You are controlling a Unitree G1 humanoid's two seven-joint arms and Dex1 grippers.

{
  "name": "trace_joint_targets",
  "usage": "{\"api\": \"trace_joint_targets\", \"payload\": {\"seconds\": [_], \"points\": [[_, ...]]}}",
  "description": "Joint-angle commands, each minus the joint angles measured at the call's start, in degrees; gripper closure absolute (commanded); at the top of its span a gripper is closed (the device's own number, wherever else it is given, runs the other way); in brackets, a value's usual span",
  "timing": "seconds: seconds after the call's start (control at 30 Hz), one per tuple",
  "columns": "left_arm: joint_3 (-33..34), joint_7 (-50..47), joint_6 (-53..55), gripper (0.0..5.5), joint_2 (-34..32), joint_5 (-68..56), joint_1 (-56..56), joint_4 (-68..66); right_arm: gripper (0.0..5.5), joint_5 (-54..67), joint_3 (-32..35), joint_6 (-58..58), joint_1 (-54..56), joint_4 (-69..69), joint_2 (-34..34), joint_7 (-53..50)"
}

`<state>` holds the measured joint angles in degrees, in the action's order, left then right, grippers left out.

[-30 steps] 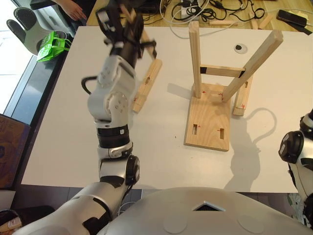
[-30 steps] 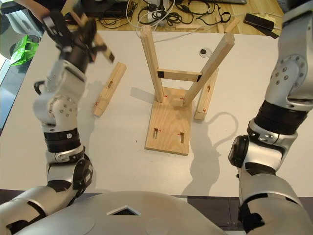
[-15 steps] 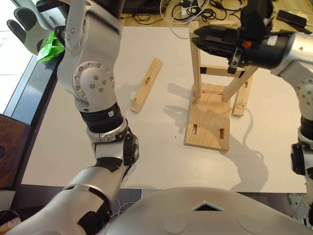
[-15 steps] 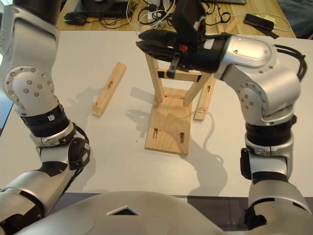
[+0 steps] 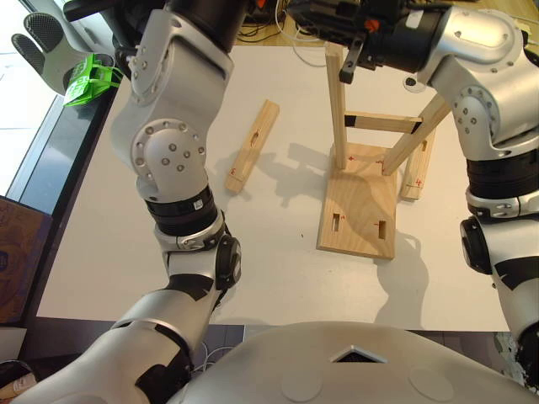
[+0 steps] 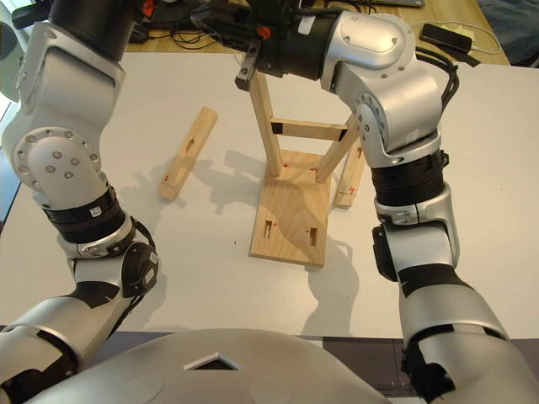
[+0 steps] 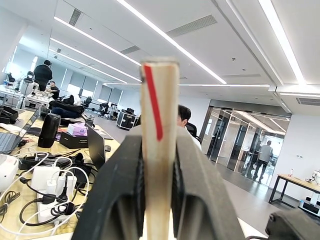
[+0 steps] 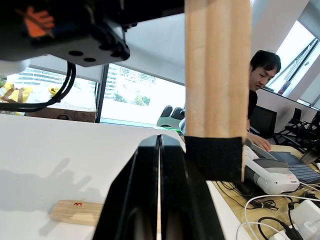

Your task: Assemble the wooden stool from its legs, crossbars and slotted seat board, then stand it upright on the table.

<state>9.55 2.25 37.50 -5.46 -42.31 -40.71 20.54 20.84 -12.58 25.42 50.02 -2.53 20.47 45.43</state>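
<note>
I place everything by the flat pale wooden seat board (image 5: 362, 189), which lies with its two small slots showing on the white rectangular table (image 5: 109, 210). From the board's far left corner a square pale wooden leg (image 5: 338, 109) stands upright. From its far right corner a second wooden leg (image 5: 411, 141) rises tilted, leaning away to the right. A third wooden leg (image 5: 414, 178) lies flat on the table just beside the board's far right edge, partly hidden by the tilted one. A loose wooden leg (image 5: 253, 145) with a slot in its face lies on the table well to the left of the board, apart from the rest. A short wooden crossbar (image 5: 383, 123) with black bands at both ends spans between the upright leg and the tilted leg, above the board's far end.

My right gripper (image 8: 159, 146) is up over the board's far left corner, near the top of the upright leg. Its two dark fingers are pressed together with nothing between them. A pale wooden piece (image 8: 217, 75) with a black band shows just beside them; I cannot tell which stool part it is or whether it touches. My left gripper (image 7: 159, 150) is raised high beyond the board's far left side. Its fingers (image 7: 120, 190) pinch a thin pale wooden bar (image 7: 159, 95) with a red stroke down its face, which sticks out past the fingertips.
</note>
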Motion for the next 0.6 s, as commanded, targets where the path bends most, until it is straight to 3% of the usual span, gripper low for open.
{"api": "trace_joint_targets", "payload": {"seconds": [0.03,0.33,0.47,0.6], "points": [[-0.5,-0.1,1.3,5.09,-0.1,-1.0,0.2,0.9,5.50,-2.8,1.6,-1.9,2.1,-2.6,-1.0,-2.2],[2.4,-2.3,-0.9,5.09,-1.9,1.8,-2.7,-1.4,5.50,-0.5,5.9,1.2,0.5,2.1,-0.7,-2.2],[5.5,-3.6,-5.0,5.09,-6.2,7.6,-4.9,-8.2,5.50,7.4,13.4,9.8,-4.3,11.4,3.3,-2.4],[-1.3,3.0,-1.6,5.09,-13.0,13.7,-0.4,-12.7,5.50,16.2,25.5,16.5,-5.9,16.1,5.1,-8.4]]}}
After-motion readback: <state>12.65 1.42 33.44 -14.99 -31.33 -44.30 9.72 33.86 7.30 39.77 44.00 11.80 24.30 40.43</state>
